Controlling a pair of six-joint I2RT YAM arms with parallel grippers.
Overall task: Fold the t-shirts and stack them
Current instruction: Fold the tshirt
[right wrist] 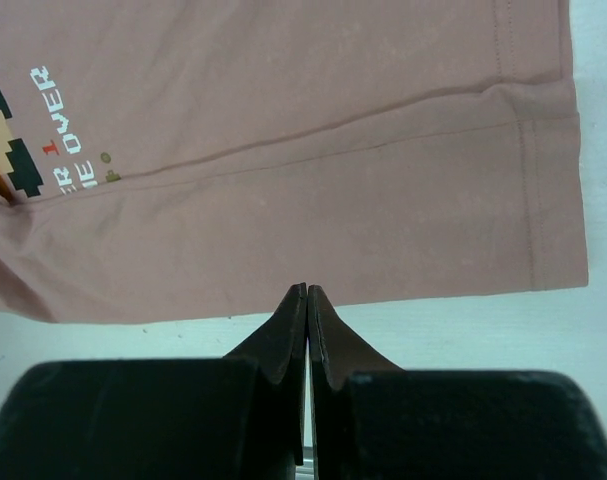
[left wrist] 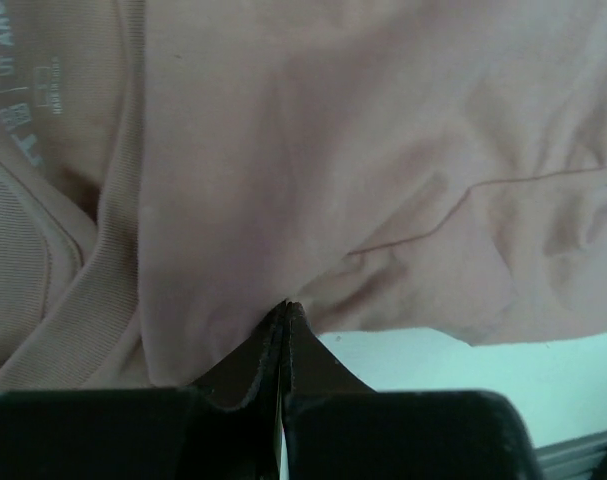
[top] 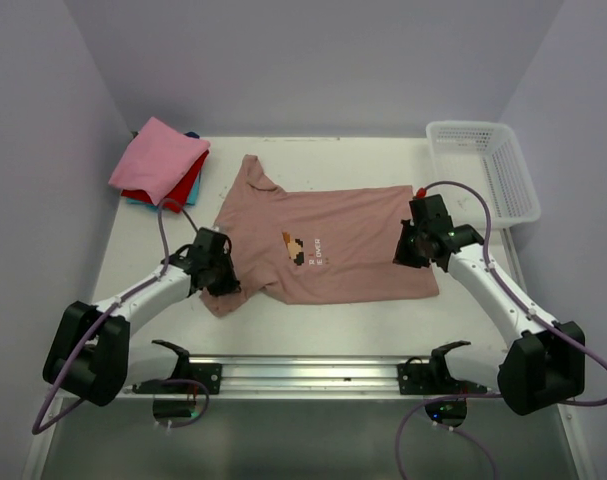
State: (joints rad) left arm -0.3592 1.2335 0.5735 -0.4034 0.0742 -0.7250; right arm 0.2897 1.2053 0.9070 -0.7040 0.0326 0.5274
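The white table (top: 333,325) is the biggest thing here. A pink shirt (top: 358,235) is spread flat across the middle of it. The neck points to the table's left edge and the bottom hem points to the right edge. A white basket (top: 523,190) sits at the far right corner. A pile of folded shirts (top: 158,160) sits at the far left corner, with bright pink on top and red and blue under it.

The left claw (left wrist: 286,308) is down by the sleeve, on the side of the shirt that faces the table's near edge. Its two tips are pressed together. The cloth wrinkles toward them, so it looks clamped on the shirt. The right claw (right wrist: 306,292) is on that same side, close to the hem. Its tips are pressed together too, but up above the cloth. The cloth there lies smooth, so none is caught.

A small picture (top: 293,248) with white words sits in the middle of the shirt.

I think this is the first fold, so this shirt is only just begun. To do it well, both claws need a real pinch of cloth. They should lift a little, both at once, and carry that side over toward the far edge at the same speed. The cloth between them should be kept straight so it does not sag or twist. The right claw has nothing yet, so it should open and grab first.
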